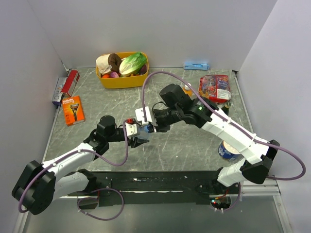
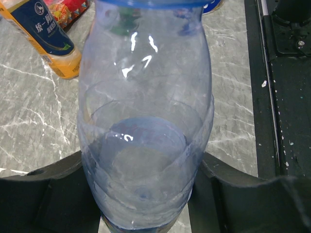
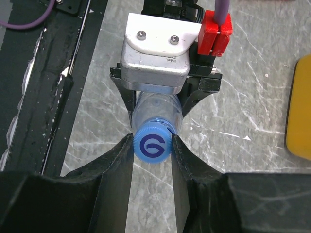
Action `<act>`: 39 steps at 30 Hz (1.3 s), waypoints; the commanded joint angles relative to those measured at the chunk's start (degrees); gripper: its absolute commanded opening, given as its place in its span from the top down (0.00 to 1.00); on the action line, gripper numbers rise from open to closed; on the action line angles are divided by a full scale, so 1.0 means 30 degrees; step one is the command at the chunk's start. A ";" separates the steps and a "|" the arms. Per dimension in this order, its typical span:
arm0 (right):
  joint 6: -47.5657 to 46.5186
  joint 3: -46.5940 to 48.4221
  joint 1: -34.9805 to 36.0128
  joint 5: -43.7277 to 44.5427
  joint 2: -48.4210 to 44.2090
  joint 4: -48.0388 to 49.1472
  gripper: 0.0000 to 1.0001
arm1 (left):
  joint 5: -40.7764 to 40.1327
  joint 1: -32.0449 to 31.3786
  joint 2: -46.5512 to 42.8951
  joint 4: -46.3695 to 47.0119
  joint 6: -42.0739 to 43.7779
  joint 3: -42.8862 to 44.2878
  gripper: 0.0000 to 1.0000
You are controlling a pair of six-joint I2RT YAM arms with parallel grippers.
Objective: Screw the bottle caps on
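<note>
The small clear water bottle [image 2: 146,121] fills the left wrist view, and my left gripper [image 2: 146,194] is shut on its lower body. In the right wrist view the bottle [image 3: 158,111] points its mouth at the camera with the blue bottle cap [image 3: 153,144] on it. My right gripper [image 3: 152,150] is shut on that cap, one finger on each side. From above, the two grippers meet mid-table, left [image 1: 137,141] and right [image 1: 153,127]. The bottle of orange liquid [image 2: 48,39] with a dark label stands apart on the table.
A yellow basket [image 1: 121,77] of food sits at the back. Red snack packets [image 1: 215,87] lie back right and a blue-and-white can [image 1: 226,150] stands near the right arm. An orange razor pack [image 1: 73,110] and a box [image 1: 65,86] lie at the left.
</note>
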 commanded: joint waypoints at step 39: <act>0.0349 0.0627 0.0762 0.3802 0.0711 0.1103 0.67 | 0.0171 -0.0158 -0.0627 0.0766 0.0587 -0.0331 0.99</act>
